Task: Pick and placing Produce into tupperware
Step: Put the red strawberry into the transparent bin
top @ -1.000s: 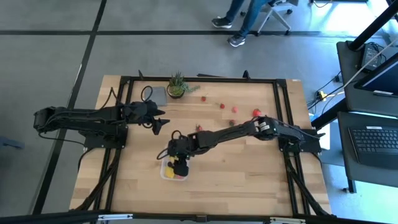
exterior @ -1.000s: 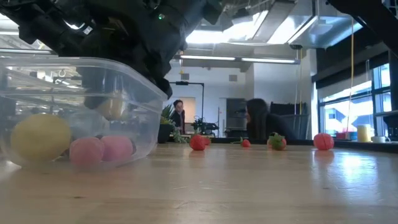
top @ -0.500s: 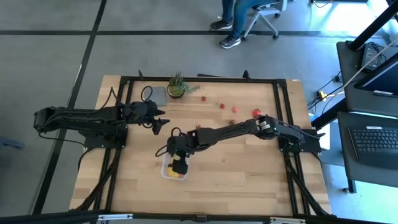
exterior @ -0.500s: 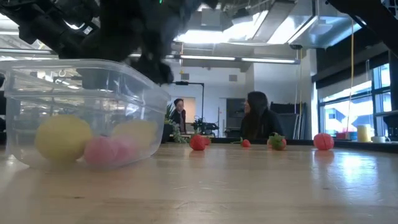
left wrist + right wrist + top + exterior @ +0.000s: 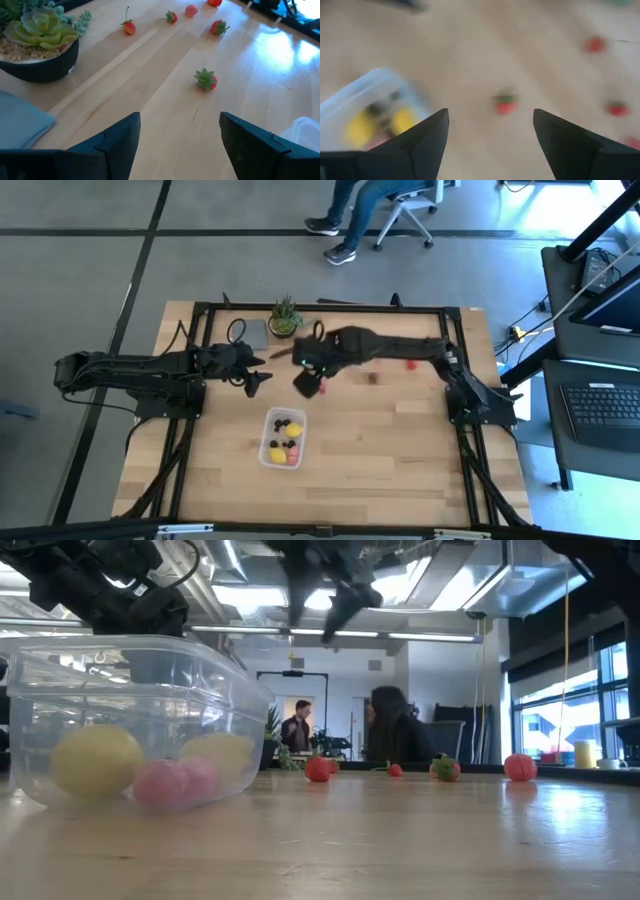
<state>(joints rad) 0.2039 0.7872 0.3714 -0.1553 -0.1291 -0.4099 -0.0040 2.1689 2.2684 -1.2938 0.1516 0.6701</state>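
Right jaws point(image 5: 308, 383): left the tub point(image 5: 282, 438), now wide, empty, above next strawberry point(image 5: 504, 105). Lemon delivered. Left jaws point(image 5: 177, 137): wide, idle.

A light wooden counter point(image 5: 380, 450) carries a potted succulent point(image 5: 284, 315) in a dark pot at its far edge, with a flat grey square point(image 5: 254, 332) just beside it. On the grey floor beyond, a person point(image 5: 345, 210) sits in a wheeled office chair point(image 5: 410, 200). A laptop point(image 5: 603, 408) sits on a side desk. The low view shows two people point(image 5: 385, 730) in the room behind.
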